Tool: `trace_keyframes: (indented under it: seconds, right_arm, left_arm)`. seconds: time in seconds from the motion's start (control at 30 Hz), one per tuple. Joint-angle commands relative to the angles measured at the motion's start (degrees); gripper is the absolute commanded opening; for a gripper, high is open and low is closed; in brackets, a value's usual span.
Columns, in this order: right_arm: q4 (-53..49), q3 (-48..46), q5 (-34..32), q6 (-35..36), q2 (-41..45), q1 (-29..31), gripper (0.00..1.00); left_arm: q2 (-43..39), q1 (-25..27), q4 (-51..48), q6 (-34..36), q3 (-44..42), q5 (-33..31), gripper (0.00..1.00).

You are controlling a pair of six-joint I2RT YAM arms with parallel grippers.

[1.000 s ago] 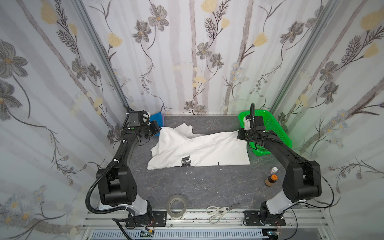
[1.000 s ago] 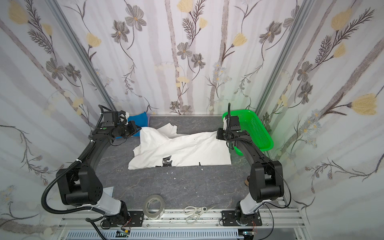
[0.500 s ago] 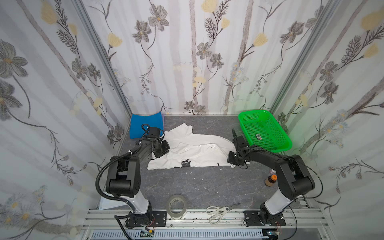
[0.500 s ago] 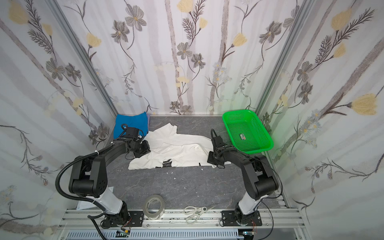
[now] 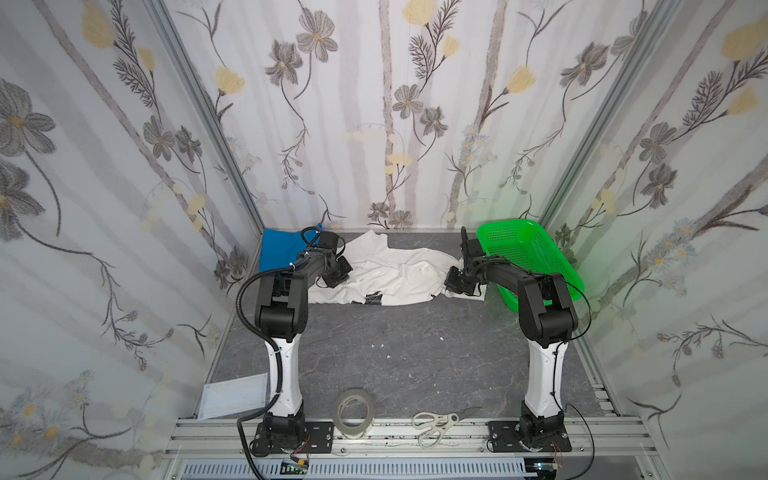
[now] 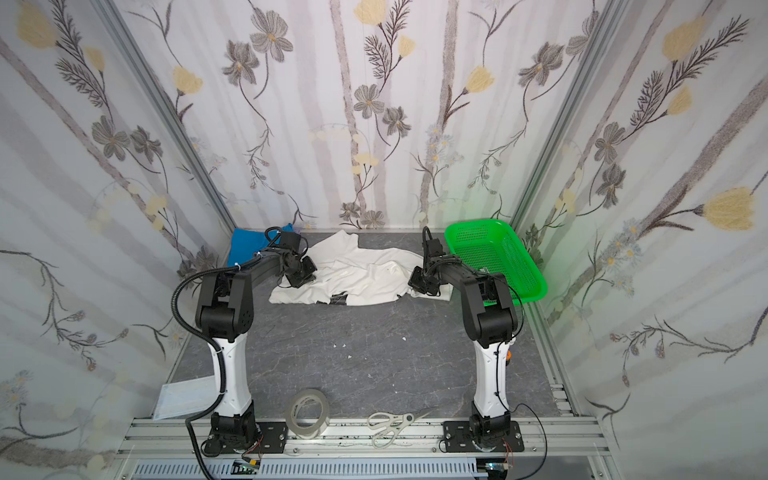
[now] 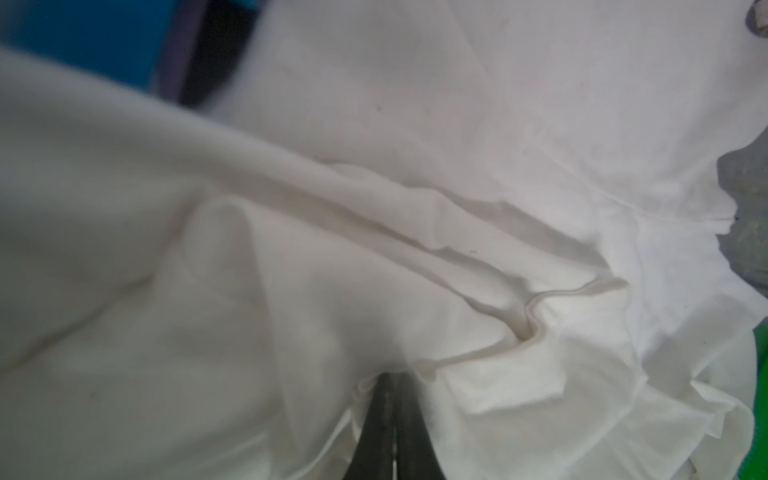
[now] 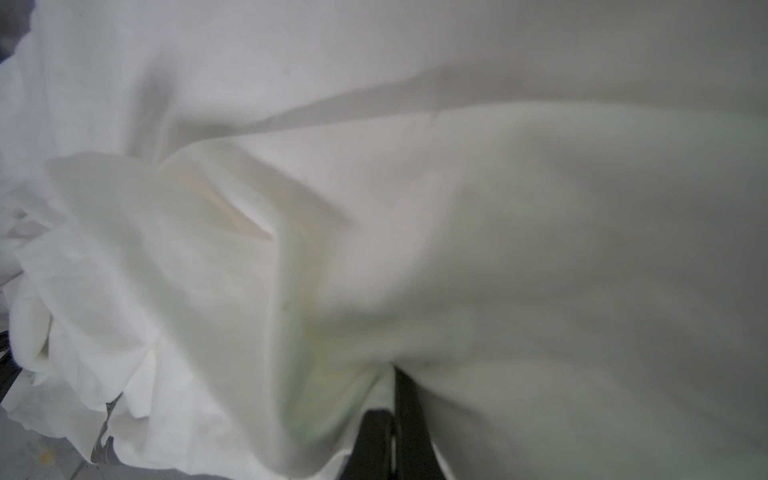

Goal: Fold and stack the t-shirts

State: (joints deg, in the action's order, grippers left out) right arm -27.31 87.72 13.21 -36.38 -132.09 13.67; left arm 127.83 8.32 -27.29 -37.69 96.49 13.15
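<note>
Worktop (image 5: 395,353) carries the white t-shirt (image 5: 399,270), rumpled near its far edge between the arms. The green basket (image 5: 528,253) fills the far right corner, and the blue t-shirt (image 5: 278,249) lies in the far left corner. The left gripper (image 5: 337,277) and right gripper (image 5: 456,286) are each clamped tight on an end of the white t-shirt.

**White shirt rumpled, blue one flat in the corner**

The white t-shirt (image 5: 399,274) lies crumpled and half spread across the far part of the desk (image 5: 395,353). It is heavily creased, and a scrap of its black print (image 5: 372,298) shows at the near edge. The left claw (image 7: 388,419) pinches its left end and the right claw (image 8: 395,419) its right end. The blue t-shirt (image 5: 279,249) lies flat in the far left corner, just beside it.
</note>
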Motion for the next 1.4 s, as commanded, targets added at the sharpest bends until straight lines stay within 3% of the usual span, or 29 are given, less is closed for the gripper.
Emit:
trace_keyframes:
  seconds: [0.0, 0.13, 0.27, 0.43, 0.6, 0.77, 0.87, 1.03, 1.17, 1.37]
  right_arm:
    - [-6.89, 7.32, -5.33, 1.09, -4.73, -2.01, 0.00]
    - [-12.13, 23.01, -1.70, 5.11, -13.47, -2.78, 0.00]
    - [-16.86, 39.10, 0.95, 9.15, -18.76, -2.77, 0.00]
    - [-15.95, 40.44, 0.18, 13.86, -7.45, -2.52, 0.00]
    - [-14.27, 23.58, -2.32, 15.88, 9.59, -2.42, 0.00]
    - [-10.89, -0.38, -4.80, 16.87, 25.60, -2.33, 0.00]
    - [-8.58, -13.67, -6.25, 16.79, 34.21, -2.36, 0.00]
    - [-4.15, -31.64, -5.43, 15.80, 46.60, -2.49, 0.00]
    - [-3.20, -38.52, -3.99, 15.92, 51.61, -1.76, 0.00]
    - [-2.42, -44.46, -6.56, 9.67, 52.29, 1.78, 0.00]
  left_arm:
    - [4.87, 0.21, -6.03, -0.38, 8.44, -5.23, 0.00]
    - [9.97, 0.21, -6.68, -0.76, 16.22, -5.17, 0.00]
    - [12.64, -0.21, -3.46, 0.23, 22.86, 1.30, 0.00]
    - [3.19, -0.53, -5.40, 4.16, 26.05, 5.83, 0.00]
    - [-15.24, -0.95, -5.73, 5.70, 13.26, 6.09, 0.00]
    - [-33.71, -0.82, -2.38, 4.72, -7.36, 6.48, 0.00]
    - [-44.59, -0.89, -2.54, 5.56, -20.49, 3.49, 0.00]
    - [-62.70, -2.11, -7.62, 7.59, -34.59, -0.07, 0.00]
    - [-72.60, -4.15, -11.42, 8.97, -40.86, -1.07, 0.00]
    - [-78.35, -4.54, -14.29, 9.91, -45.32, 1.51, 0.00]
